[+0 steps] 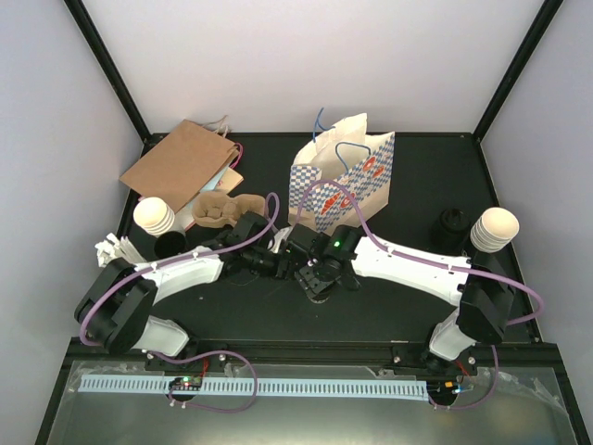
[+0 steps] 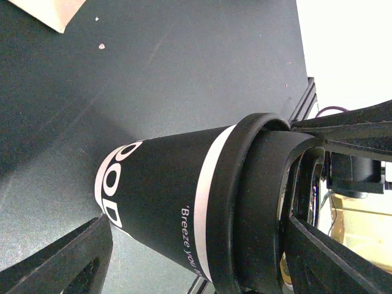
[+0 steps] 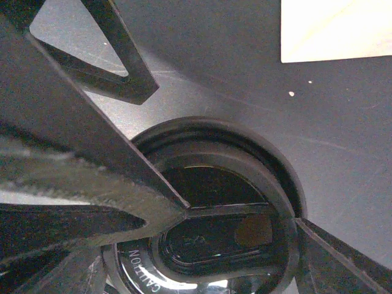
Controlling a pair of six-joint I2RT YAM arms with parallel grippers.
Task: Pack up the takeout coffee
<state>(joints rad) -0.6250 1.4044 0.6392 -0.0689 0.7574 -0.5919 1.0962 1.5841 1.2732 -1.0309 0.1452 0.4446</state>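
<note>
Black tabletop (image 1: 426,176): lidded coffee cup (image 2: 171,202) lies between the wide-spread left gripper (image 2: 199,245); right gripper (image 3: 242,214) straddles its lid (image 3: 214,242), grip unclear.

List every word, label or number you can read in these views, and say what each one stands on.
"OOD": large white letters, cut off at the start, on the side of the black cup.
"Breeze you": small white script on the same cup, running out of frame.
"CAUTION": small letters on top of the black lid, in the right wrist view.
Red marks on the checked bag: too small to read.
</note>
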